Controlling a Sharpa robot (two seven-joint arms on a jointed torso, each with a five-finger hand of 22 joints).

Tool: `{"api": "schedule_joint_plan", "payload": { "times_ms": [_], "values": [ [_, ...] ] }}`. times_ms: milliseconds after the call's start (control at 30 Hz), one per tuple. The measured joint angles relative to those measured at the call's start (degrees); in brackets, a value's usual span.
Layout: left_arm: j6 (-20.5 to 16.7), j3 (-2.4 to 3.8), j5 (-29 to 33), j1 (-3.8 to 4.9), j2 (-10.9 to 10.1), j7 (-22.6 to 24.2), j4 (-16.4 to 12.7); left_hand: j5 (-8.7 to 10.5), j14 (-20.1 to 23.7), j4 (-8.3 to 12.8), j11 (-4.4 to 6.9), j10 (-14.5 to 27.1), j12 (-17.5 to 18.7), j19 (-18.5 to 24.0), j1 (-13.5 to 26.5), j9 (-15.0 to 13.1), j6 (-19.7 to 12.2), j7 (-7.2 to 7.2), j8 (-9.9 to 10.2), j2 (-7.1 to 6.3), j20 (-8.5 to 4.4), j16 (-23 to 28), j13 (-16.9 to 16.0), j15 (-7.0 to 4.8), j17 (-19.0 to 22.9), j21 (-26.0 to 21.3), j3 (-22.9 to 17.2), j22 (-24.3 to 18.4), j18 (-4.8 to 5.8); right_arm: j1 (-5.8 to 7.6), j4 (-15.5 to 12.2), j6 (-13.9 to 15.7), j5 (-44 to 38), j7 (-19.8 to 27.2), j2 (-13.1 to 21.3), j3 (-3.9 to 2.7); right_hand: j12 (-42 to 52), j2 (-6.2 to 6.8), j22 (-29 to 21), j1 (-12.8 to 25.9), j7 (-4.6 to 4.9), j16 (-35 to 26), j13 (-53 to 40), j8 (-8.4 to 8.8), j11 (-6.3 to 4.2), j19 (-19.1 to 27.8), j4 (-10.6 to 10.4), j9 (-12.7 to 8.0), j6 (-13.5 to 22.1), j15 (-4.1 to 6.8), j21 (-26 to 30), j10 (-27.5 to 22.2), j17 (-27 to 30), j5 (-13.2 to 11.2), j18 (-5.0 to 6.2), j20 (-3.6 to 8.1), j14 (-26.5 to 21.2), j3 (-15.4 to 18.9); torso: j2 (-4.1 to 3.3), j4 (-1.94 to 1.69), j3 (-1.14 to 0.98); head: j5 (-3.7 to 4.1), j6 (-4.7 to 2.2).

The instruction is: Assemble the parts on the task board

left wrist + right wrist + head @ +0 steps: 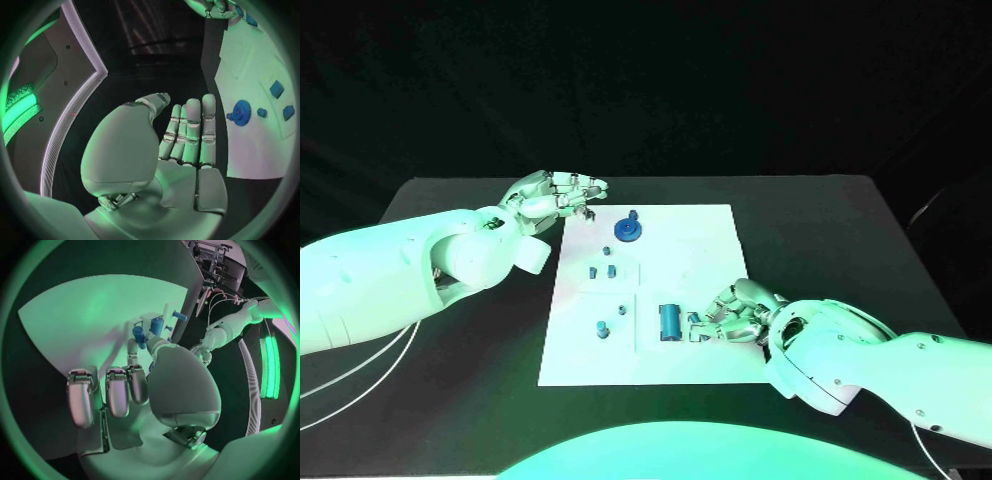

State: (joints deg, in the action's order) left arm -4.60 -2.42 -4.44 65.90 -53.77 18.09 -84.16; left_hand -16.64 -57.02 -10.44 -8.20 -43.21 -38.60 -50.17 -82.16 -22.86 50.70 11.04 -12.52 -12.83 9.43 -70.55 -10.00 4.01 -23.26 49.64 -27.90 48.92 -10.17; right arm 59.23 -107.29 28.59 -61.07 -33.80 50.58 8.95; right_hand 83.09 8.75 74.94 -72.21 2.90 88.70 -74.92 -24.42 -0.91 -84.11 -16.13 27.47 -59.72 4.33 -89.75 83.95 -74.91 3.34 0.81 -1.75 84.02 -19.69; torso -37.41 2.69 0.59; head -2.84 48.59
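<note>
- Blue cylinder part (pixel 671 322) lying on near end of white task board (pixel 697 250), right hand (pixel 737 312) just beside it, fingers closed on a small blue part, likely gripping for insertion.
- Left hand (pixel 557 197) hovering beside far edge, fingers loosely apart, holding nothing, kept clear.
- Blue gear (pixel 629 231) seated at far end.

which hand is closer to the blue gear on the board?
Left. The left hand hovers just beside the blue gear, off the task board's far corner; the right hand is at the near edge.

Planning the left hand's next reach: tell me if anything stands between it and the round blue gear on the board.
Nothing visible does. The left hand hovers open at the board's far left corner, and the gear sits just beside it on the board, with only bare white plate between them. The other small parts lie nearer the robot.
</note>
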Motion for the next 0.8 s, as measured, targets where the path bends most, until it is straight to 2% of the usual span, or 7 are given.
{"api": "schedule_joint_plan", "payload": {
  "times_ms": [233, 400, 667, 700, 767, 800],
  "values": [
    [0.0, 0.00, 0.0, 0.00, 0.0, -0.1, 0.0, 0.00, 0.0, 0.0, 0.00, 0.0, 0.0, 0.0, 0.0, 0.0, 0.0, 0.00, 0.0, 0.00, 0.00, 0.0, 0.0, 0.00, 0.0, 0.0, 0.0, 0.0, 0.00, -0.19, 1.6, 0.1, 1.0, -0.4, -1.2, -0.01, 0.0, -0.29, 0.0, 1.8, -0.16, 0.0, 0.0, -0.43, 0.00, 0.0, -0.2, 0.3, -0.2, 0.00, 0.0, 0.0, 0.0, 0.0, 0.00, 0.00, 0.0, 0.2, 0.00, 0.02, -0.02, -0.04, -0.03],
    [0.1, 0.00, 0.0, 0.00, 0.0, -0.1, 0.0, 0.00, 0.0, 0.0, 0.00, 0.0, 0.0, 0.0, 0.0, 0.0, 0.0, 0.00, 0.0, 0.00, 0.00, 0.0, 0.0, 0.00, 0.0, 0.0, 0.0, 0.0, 0.00, -0.32, 2.1, 0.0, 1.1, -0.7, -1.8, -0.03, 0.0, -0.44, 0.0, 2.7, 0.16, 0.0, 0.0, -0.65, 0.00, 0.0, -0.2, 0.4, -0.3, 0.00, 0.0, 0.0, 0.0, 0.0, 0.00, 0.00, 0.0, 0.5, 0.00, 0.02, -0.01, -0.04, -0.08],
    [0.1, 0.00, 0.0, 0.00, 0.0, -0.3, 0.0, 0.00, 0.0, 0.0, 0.00, 0.0, 0.0, 0.0, 0.0, 0.0, 0.0, 0.00, 0.0, 0.00, 0.00, 0.0, 0.0, 0.00, 0.0, 0.0, 0.0, 0.0, 0.00, -0.42, 2.5, -0.2, 0.8, -1.0, -2.2, -0.06, 0.3, -0.75, 0.0, 3.8, 0.17, 0.0, 0.0, -0.90, 0.01, 0.0, -0.3, 0.7, -0.3, -0.01, 0.0, 0.0, 0.0, 0.0, 0.00, 0.00, 0.0, 0.6, 0.02, 0.03, 0.00, -0.04, 0.01],
    [0.1, 0.00, 0.0, 0.00, 0.0, -0.3, 0.0, 0.00, 0.0, 0.0, 0.00, 0.0, 0.0, 0.0, 0.0, 0.0, 0.0, 0.00, 0.0, 0.00, 0.00, 0.0, 0.0, 0.00, 0.0, 0.0, 0.0, 0.0, 0.00, -0.42, 2.5, -0.2, 0.8, -1.1, -2.2, -0.06, 0.3, -0.43, 0.0, 4.1, 0.17, 0.0, 0.0, -0.91, 0.01, 0.0, -0.4, 0.7, -0.3, -0.01, 0.0, 0.0, 0.0, 0.0, 0.00, 0.00, 0.0, 0.8, 0.02, 0.03, 0.00, -0.03, 0.01],
    [0.2, 0.00, 0.0, 0.00, 0.0, -0.3, 0.0, 0.00, 0.0, 0.0, 0.00, 0.0, 0.0, 0.0, 0.0, 0.0, 0.0, 0.00, 0.0, 0.00, 0.00, 0.0, 0.0, 0.00, 0.0, 0.0, 0.0, 0.0, 0.00, -0.47, 2.6, -0.3, 0.8, -1.1, -2.3, -0.06, 0.3, -0.74, 0.0, 4.7, 0.17, 0.0, 0.0, -0.89, 0.01, 0.0, -0.3, 0.6, -0.3, -0.01, 0.0, 0.0, 0.0, 0.0, 0.00, 0.00, 0.0, 1.1, 0.02, 0.03, -0.02, -0.02, 0.01],
    [0.2, 0.00, 0.0, 0.00, 0.0, -0.4, 0.0, 0.00, 0.0, 0.0, 0.00, 0.0, 0.0, 0.0, 0.0, 0.0, 0.0, 0.00, 0.0, 0.00, 0.00, 0.0, 0.0, 0.00, 0.0, 0.0, 0.0, 0.0, 0.00, -0.49, 2.6, -0.4, 0.7, -1.1, -2.4, -0.04, 0.3, -0.35, 0.0, 5.1, 0.17, 0.0, 0.0, -1.11, 0.01, 0.0, -0.4, 0.6, -0.3, -0.01, 0.0, 0.0, 0.0, 0.0, 0.00, 0.00, 0.0, 1.2, 0.02, 0.03, -0.03, -0.02, 0.01]
  ]
}}
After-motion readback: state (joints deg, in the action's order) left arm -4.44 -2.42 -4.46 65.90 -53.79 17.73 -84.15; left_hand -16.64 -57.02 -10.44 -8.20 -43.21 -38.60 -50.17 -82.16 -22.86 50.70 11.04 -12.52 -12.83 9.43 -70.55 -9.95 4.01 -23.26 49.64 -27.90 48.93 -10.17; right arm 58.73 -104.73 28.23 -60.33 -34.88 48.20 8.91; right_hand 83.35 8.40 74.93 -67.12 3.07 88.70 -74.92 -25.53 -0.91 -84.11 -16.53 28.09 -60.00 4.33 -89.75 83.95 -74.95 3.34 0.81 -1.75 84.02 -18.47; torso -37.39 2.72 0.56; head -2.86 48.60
